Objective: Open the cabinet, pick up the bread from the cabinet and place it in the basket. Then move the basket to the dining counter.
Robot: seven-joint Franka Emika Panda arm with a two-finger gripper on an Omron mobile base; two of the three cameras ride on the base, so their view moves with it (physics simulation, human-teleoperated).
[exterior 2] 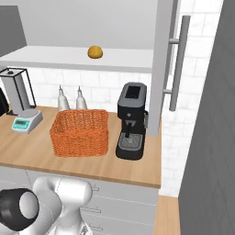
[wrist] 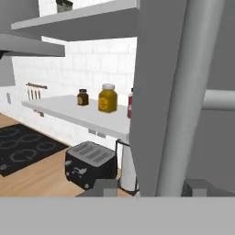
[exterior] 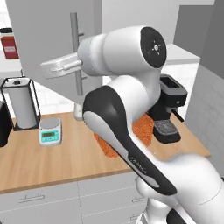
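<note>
My pincer [wrist: 149, 186] straddled the cabinet door's vertical bar handle [wrist: 190, 87], fingers either side, contact not discernible, cabinet door [exterior 2: 161, 69] swung open, bread [exterior 2: 95, 52] on the pale shelf [exterior 2: 69, 58], orange basket [exterior 2: 81, 132] on the bench [exterior 2: 32, 149] beside the coffee machine [exterior 2: 131, 120].

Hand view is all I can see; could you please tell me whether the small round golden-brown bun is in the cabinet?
Observer: Yes, the small round golden-brown bun sits on the pale shelf of the open light grey wall cabinet.
Operator: Thank you; where is the basket, please?
Observer: The orange woven rectangular basket stands on the wood worktop, between a small kitchen scale and a black coffee machine.
</note>
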